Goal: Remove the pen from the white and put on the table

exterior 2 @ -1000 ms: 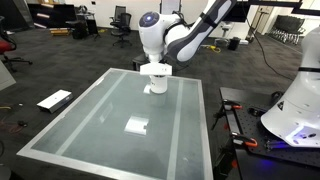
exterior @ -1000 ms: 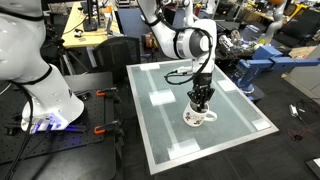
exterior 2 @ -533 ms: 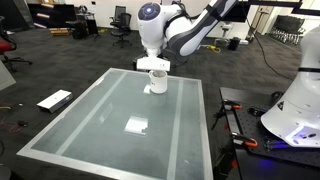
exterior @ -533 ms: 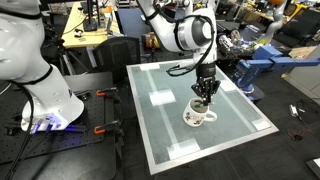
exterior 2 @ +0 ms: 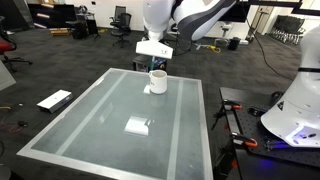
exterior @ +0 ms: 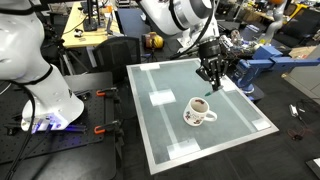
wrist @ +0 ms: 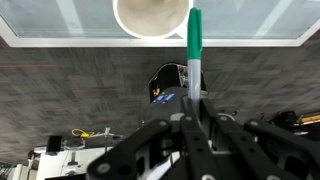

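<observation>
My gripper (exterior: pixel 211 76) is shut on the thin green pen (wrist: pixel 194 45) and holds it in the air above the white mug (exterior: pixel 198 111). In the wrist view the pen points up from between the fingers (wrist: pixel 194 112), its tip beside the mug's rim (wrist: pixel 150 17). The mug stands upright on the pale grey-green table (exterior: pixel 160 125), near its far edge in an exterior view (exterior 2: pixel 157 81). There the gripper (exterior 2: pixel 156 64) hangs just above the mug. The pen is clear of the mug.
White rectangular patches lie on the table (exterior 2: pixel 137 126). A white robot base (exterior: pixel 45 95) stands beside the table. Wooden workbenches (exterior: pixel 85 35), chairs and clutter stand behind. A flat white item (exterior 2: pixel 54 100) lies on the floor.
The gripper has risen from down at the mug to well above it, lifting the pen out of the mug. The mug has stayed in place.
</observation>
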Robot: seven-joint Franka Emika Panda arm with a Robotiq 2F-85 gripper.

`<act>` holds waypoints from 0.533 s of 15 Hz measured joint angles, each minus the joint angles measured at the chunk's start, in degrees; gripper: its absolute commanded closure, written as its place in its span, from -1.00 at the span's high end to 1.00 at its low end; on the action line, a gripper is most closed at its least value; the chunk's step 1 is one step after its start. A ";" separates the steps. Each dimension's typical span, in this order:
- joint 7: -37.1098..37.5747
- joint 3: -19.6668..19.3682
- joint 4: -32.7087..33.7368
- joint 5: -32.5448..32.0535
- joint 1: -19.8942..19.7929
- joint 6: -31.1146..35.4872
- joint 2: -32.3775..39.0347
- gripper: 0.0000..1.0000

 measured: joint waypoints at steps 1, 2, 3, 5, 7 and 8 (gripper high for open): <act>0.00 0.63 -0.54 -0.06 -0.04 0.00 -1.33 -0.93; -0.01 1.37 -1.03 -0.06 -0.12 0.00 -2.50 -0.93; -0.22 2.16 -1.44 -0.04 -0.19 0.04 -3.47 -0.93; -2.03 3.94 -2.24 0.40 -0.31 0.40 -4.97 -0.93; -5.58 5.66 -2.62 1.74 -0.39 1.37 -5.67 -0.93; -8.17 6.48 -2.63 3.07 -0.40 2.01 -5.73 -0.93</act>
